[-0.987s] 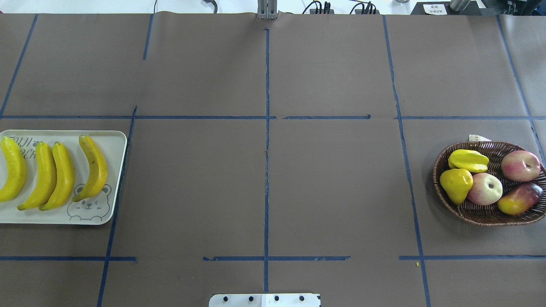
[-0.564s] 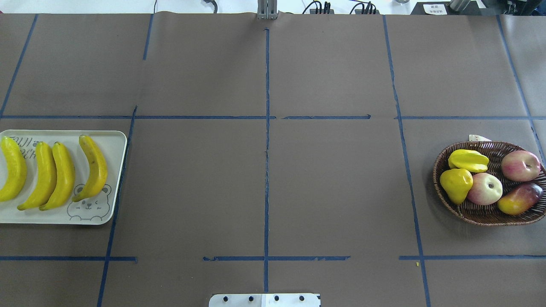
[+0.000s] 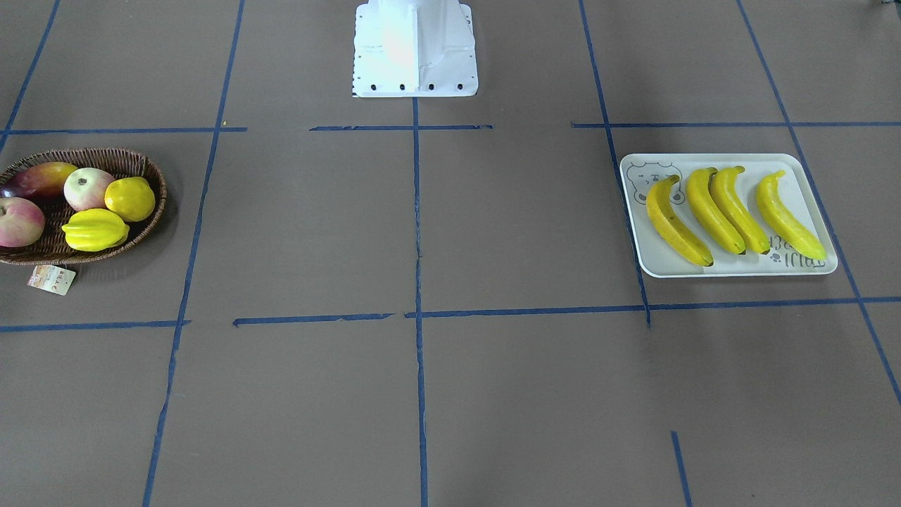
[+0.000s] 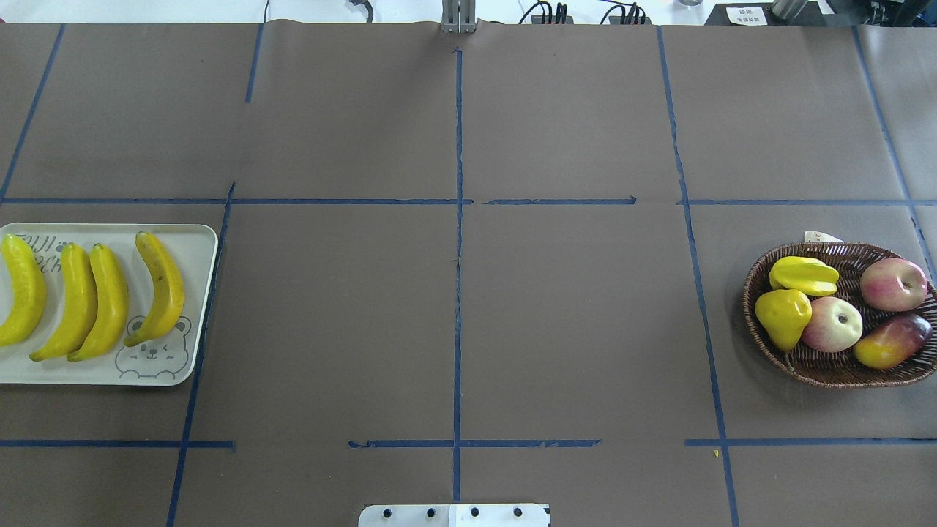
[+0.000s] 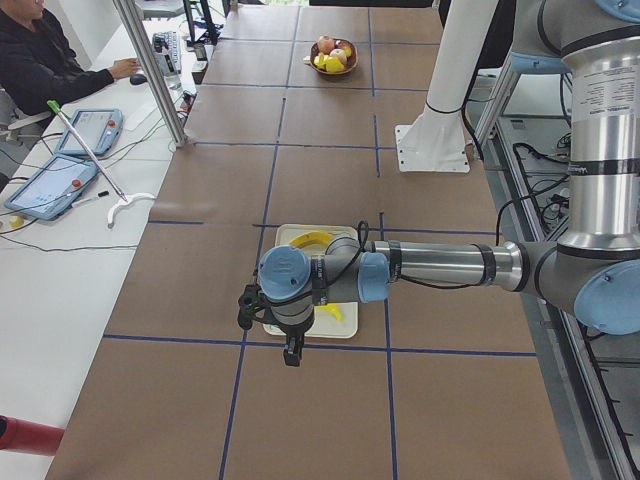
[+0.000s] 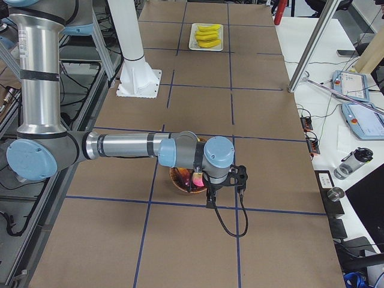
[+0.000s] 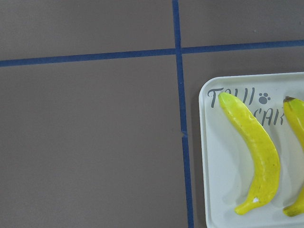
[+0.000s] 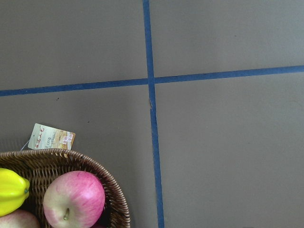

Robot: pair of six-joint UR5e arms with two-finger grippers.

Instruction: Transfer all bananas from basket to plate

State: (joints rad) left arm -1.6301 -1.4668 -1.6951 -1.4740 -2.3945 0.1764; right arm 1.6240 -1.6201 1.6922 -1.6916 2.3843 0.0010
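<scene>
Nothing has shifted: your four bananas (image 4: 110, 304) lie on the plate (image 4: 196, 252) at nine o'clock, none in the basket (image 4: 827, 377) at three, so I judge the task done. Whether the left gripper (image 5: 250, 307) and right gripper (image 6: 239, 178) are spread or pressed together, I cannot tell.

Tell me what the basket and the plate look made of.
Basket: dark brown woven wicker or rattan, matte; interlaced strands show along its rim. Plate: probably plastic or melamine, smooth off-white, faint sheen, with printed grey bear and lettering.
</scene>
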